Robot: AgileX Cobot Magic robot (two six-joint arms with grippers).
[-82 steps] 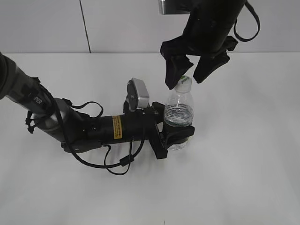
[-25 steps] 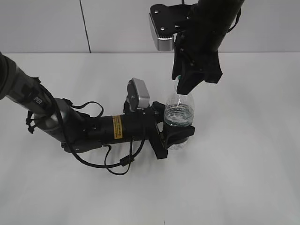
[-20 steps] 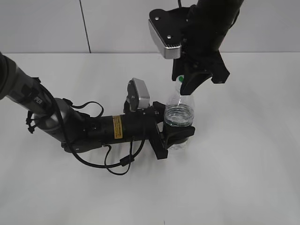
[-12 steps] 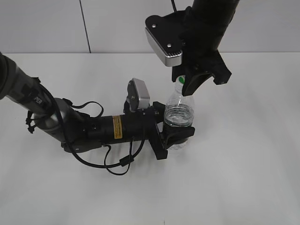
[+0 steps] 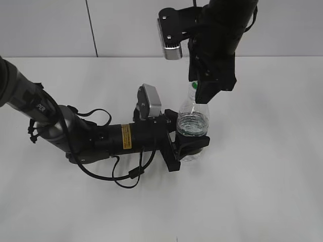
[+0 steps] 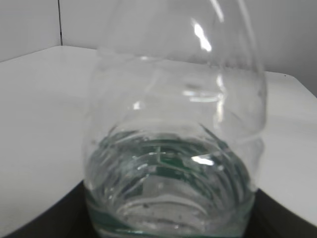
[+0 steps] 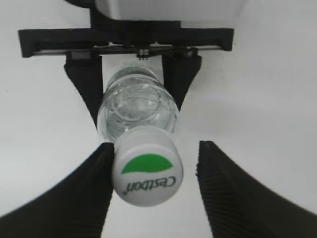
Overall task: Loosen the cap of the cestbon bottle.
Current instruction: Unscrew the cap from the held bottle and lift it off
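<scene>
The cestbon bottle [image 5: 193, 125] stands upright near the middle of the white table [image 5: 262, 171], partly filled with water. The left gripper [image 5: 185, 142] reaches in from nine o'clock and clamps the lower body of the bottle, one jaw on each side. The right gripper [image 5: 208, 88] comes down from twelve o'clock over the bottle top. In the right wrist view its fingers [image 7: 86, 198] are spread: the one at nine o'clock touches the edge of the cap [image 7: 146, 165], and the one at three o'clock stands clear of it. The cap's green patch and "Cestbon" lettering face the camera.
</scene>
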